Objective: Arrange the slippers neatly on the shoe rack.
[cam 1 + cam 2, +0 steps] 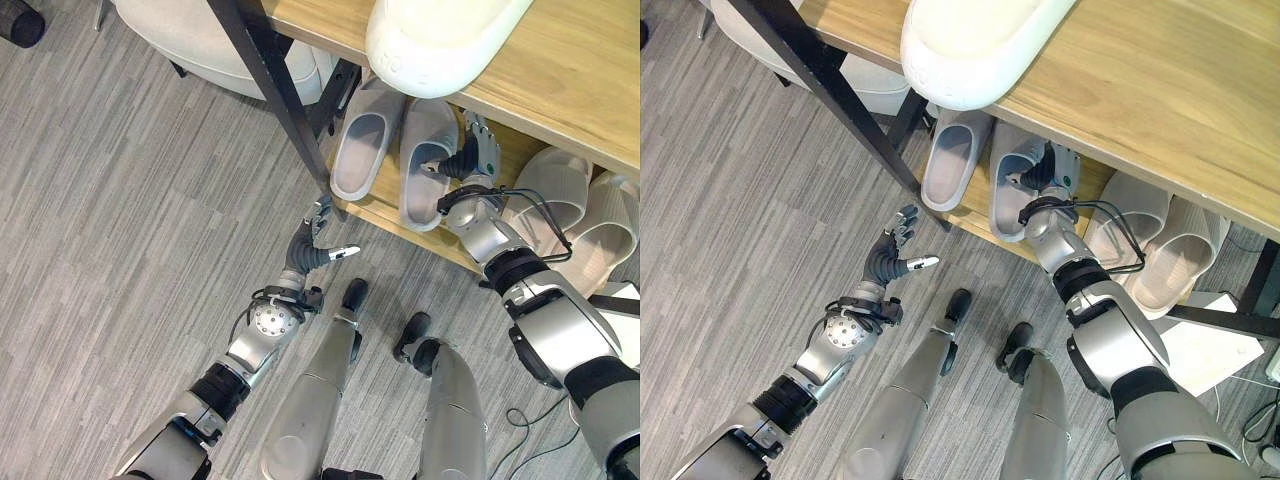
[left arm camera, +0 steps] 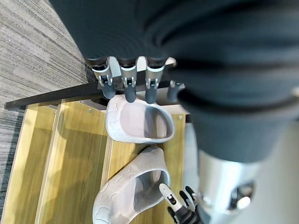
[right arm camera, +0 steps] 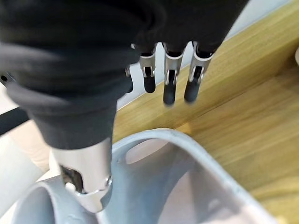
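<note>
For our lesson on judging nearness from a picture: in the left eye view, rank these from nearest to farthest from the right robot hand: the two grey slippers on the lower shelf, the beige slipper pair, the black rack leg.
1. Right grey slipper: directly under the right robot hand.
2. Left grey slipper and beige slipper pair: on opposite sides, too close to call.
3. Black rack leg: farthest, beyond the left grey slipper.

Our left hand (image 1: 312, 240) hangs low w/ fingers relaxed, thumb out; our right hand (image 1: 478, 152) reaches fwd, fingers straight.

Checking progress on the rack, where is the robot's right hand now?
In the left eye view the right hand is over the lower shelf, against the right-hand grey slipper.
</note>
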